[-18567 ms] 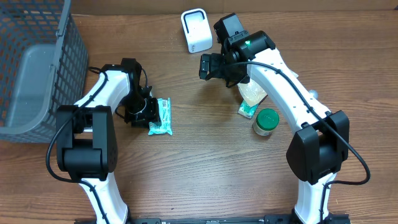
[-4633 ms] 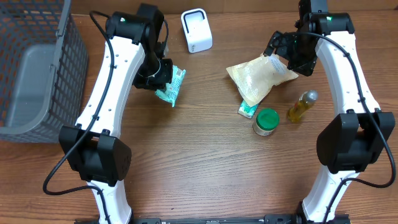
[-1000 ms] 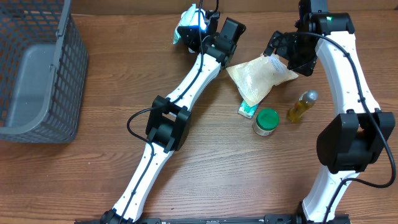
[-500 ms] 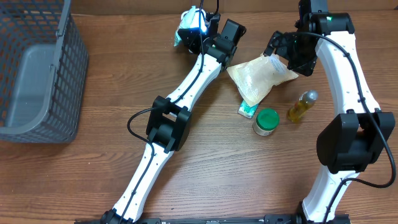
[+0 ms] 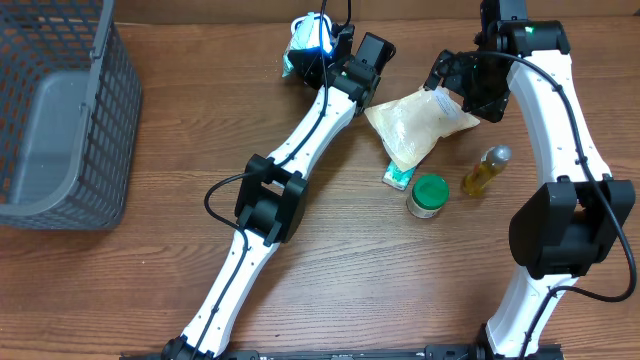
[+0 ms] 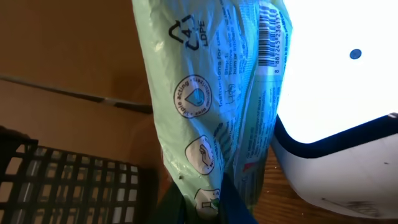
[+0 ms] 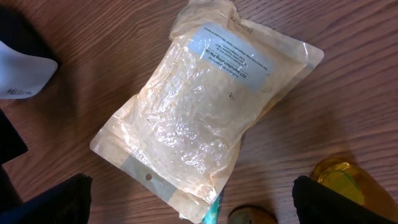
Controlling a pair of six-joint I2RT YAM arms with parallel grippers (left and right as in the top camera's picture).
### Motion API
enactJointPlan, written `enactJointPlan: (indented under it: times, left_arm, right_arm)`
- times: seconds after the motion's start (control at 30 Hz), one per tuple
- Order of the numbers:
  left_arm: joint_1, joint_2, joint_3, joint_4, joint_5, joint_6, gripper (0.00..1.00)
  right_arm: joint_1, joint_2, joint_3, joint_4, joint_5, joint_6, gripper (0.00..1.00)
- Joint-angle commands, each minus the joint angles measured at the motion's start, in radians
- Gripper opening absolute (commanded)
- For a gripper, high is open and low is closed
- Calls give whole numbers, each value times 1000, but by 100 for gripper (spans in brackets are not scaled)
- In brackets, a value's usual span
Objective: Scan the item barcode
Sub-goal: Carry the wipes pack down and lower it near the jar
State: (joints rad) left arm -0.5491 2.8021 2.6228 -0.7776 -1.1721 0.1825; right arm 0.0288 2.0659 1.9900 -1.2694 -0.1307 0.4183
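Note:
A pale green plastic packet (image 6: 211, 106) hangs from my left gripper (image 6: 211, 210), whose fingers are shut on its lower end. Its barcode (image 6: 268, 34) runs along the edge that faces the white scanner (image 6: 348, 143), whose window glows bright. From above, the packet (image 5: 298, 48) sits at the back middle of the table and covers most of the scanner, with the left gripper (image 5: 325, 62) just to the right of it. My right gripper (image 7: 193, 208) stands open and empty above a clear bag of grains (image 7: 205, 118).
A grey wire basket (image 5: 60, 110) fills the left side. Right of centre lie the grain bag (image 5: 420, 125), a teal box (image 5: 398, 177) under its corner, a green-lidded jar (image 5: 428, 193) and a small oil bottle (image 5: 482, 170).
The left arm has carried the packet from the table's left part up to the scanner, where it has only shifted slightly over the last second. The right arm has moved to the right.

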Motion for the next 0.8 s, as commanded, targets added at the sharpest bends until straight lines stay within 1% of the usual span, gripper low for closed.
enactJointPlan:
  times: [0.0,0.13,0.27,0.3,0.47,0.53,0.63,0.73,0.77]
  left_arm:
    - [2,-104,17,-16,182,6,4]
    - [1,-215,17,-75,255,-53,4]
    - [0,-349,17,-244,381,-175,4]
    - [1,-378,17,-292,423,-210,4]
    - [6,-504,17,-601,730,-467,4]
    - [13,-519,17,-701,850,-533,4]
    - [19,-511,16,-818,1027,-551,5]
    - [18,-489,15,-905,1152,-548,4]
    - [18,-484,13,-912,1181,-544,4]
  right_arm:
    - [3,-7,27,3,-5,1,100]
    - [3,-7,27,3,-5,1,100]
    - [3,-7,27,3,-5,1,100]
    - [3,-7,27,3,-5,1,100]
    - [3,-7,27,3,-5,1,100]
    - [3,-7,27,3,-5,1,100]
    - [3,-7,27,3,-5,1,100]
    - [3,-7,27,3,-5,1,100]
    - [3,-7,27,3,-5,1,100]
